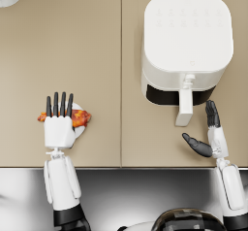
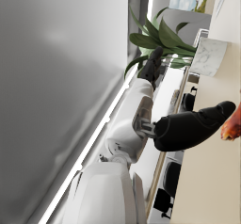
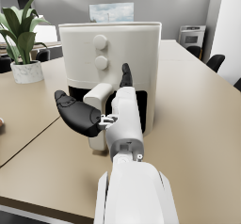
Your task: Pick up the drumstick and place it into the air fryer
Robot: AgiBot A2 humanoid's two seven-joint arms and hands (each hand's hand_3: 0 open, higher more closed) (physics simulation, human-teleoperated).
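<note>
My left hand [image 1: 59,123] lies flat over the drumstick [image 1: 80,118] at about eight o'clock on the table [image 1: 97,55], fingers [image 1: 55,104] straight, side by side and pointing toward twelve; I cannot tell whether they touch the meat or only cover it; the drumstick sits on a small white plate [image 1: 80,130], its reddish ends showing on either side of my palm; in the left wrist view the thumb [image 2: 193,129] and a tip of the drumstick [image 2: 231,126] appear; my right hand [image 1: 210,135] is spread and holds nothing, thumb out toward nine o'clock, fingers toward twelve, just beside the handle [image 1: 184,107] of the air fryer [image 1: 186,45]; the air fryer stands at about one o'clock, its drawer shut, well apart from the drumstick; a potted plant [image 3: 21,44] stands at the far corner near eleven o'clock.
</note>
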